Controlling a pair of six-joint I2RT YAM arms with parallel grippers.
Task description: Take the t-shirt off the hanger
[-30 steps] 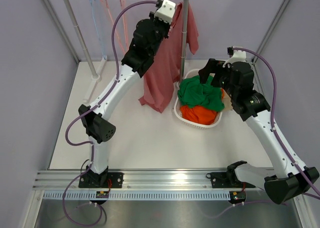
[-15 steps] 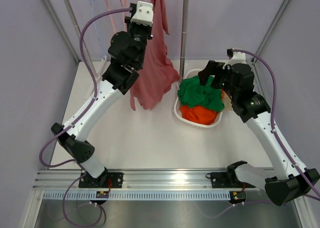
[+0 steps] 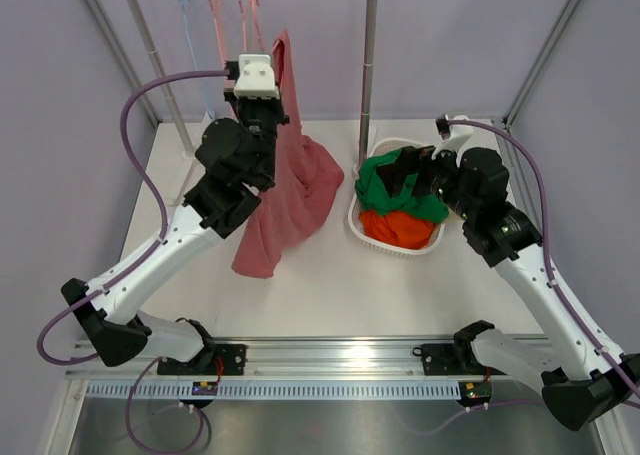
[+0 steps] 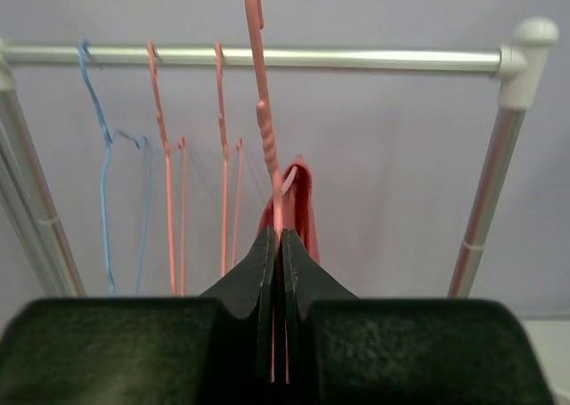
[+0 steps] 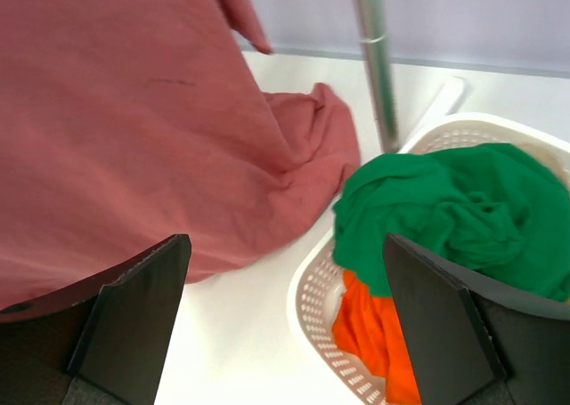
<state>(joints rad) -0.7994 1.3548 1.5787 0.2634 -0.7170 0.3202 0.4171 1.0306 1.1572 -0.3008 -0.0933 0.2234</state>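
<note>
Now my left hand (image 4: 278,245), pinching the pink hanger (image 4: 263,111), has swung the still-hung red t-shirt (image 3: 295,190) left onto the tabletop (image 3: 320,285), my right hand (image 5: 285,245) waiting wide open.

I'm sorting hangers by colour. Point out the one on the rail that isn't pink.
The blue hanger, leftmost on the rail. The two empty hangers beside it are pink, and so is the held hanger in the left pincer.

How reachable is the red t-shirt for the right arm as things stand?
Probably yes. The right gripper is open over the basket, facing the t-shirt, with the green cloth and the basket's left side between. The rack post stands further back. The left gripper is shut on the hanger.
</note>
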